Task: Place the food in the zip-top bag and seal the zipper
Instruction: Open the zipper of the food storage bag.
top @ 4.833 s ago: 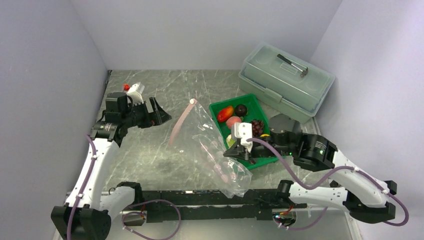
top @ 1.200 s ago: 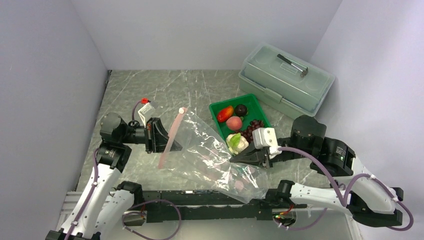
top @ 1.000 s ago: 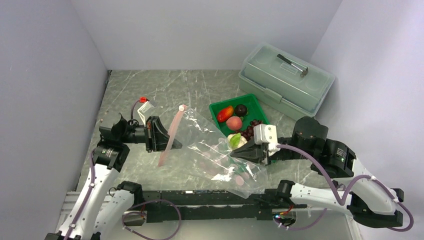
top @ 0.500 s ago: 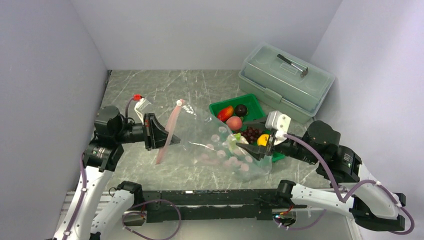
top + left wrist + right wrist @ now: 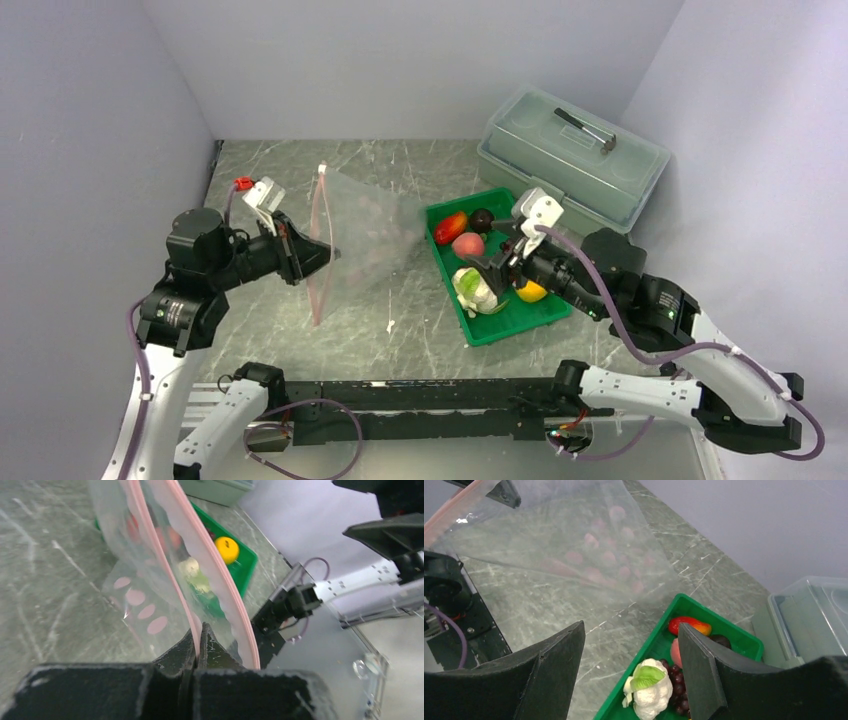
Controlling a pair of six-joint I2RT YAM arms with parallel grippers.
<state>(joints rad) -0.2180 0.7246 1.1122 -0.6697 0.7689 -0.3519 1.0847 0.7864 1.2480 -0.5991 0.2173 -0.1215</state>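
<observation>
Zip-top bag [image 5: 368, 232], held on edge just left of the green tray [image 5: 517, 318]: we see the left gripper [image 5: 323, 256] pinching its pink zipper [image 5: 320, 235]. The right gripper [image 5: 498, 264] hovers over the tray, above the toy cauliflower [image 5: 472, 289], jaws spread, holding nothing.

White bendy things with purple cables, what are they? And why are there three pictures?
They are two robot arms bolted to a table. One picture looks down from above; the other two come from little cameras on each wrist. The left arm holds a clear bag at its pink zipper, jaws pinched shut. The right arm hovers over a green tray of toy food, jaws open and empty. A pale green box sits beyond the tray.
</observation>
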